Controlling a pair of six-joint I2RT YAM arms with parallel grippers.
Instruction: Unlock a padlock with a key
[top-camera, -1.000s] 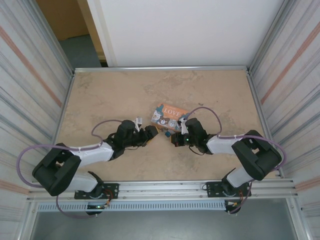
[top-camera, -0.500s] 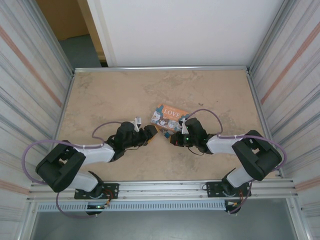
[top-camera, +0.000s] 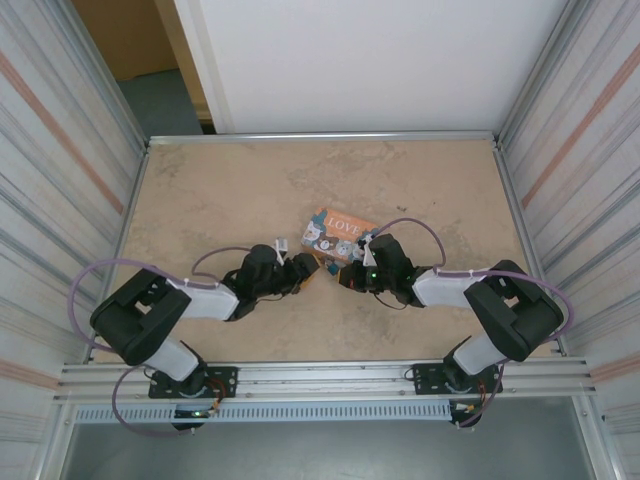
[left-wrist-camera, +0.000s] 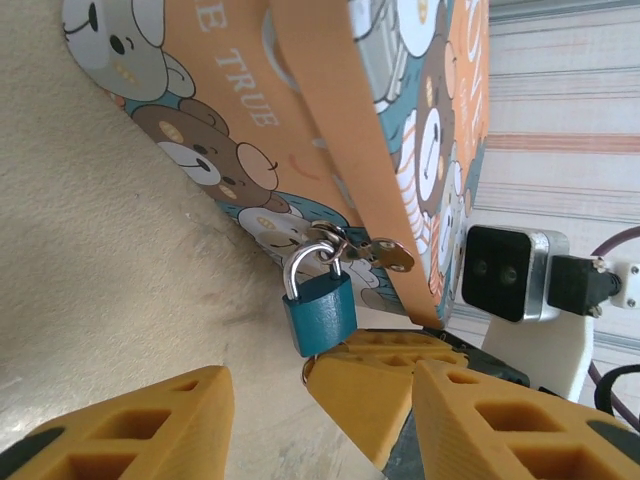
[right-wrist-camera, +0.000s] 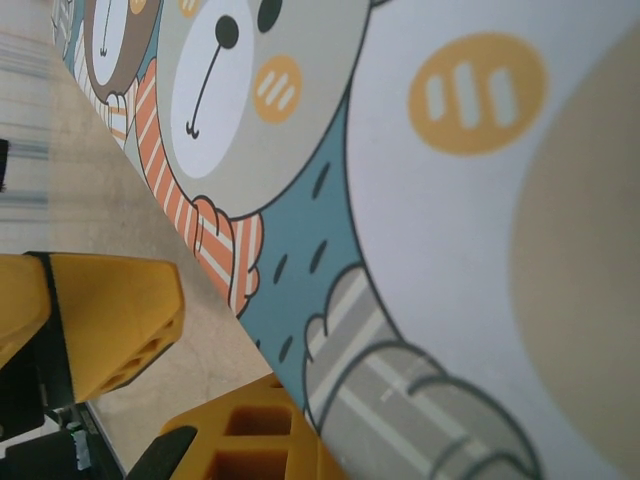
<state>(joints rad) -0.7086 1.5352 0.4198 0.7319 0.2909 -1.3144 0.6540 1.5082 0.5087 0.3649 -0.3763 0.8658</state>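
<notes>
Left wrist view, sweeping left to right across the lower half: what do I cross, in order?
One left claw finger → padlock → right claw, shut, tips just under the padlock → other left claw finger.

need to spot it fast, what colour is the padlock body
Dark teal. The padlock shows best in the left wrist view.

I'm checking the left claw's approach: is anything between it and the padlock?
No. The right claw, shut, sits close by the bottom end of the padlock, beyond the fingertips of the open left claw. It doesn't block the straight path there. The padlock's side toward the table looks free.
</notes>
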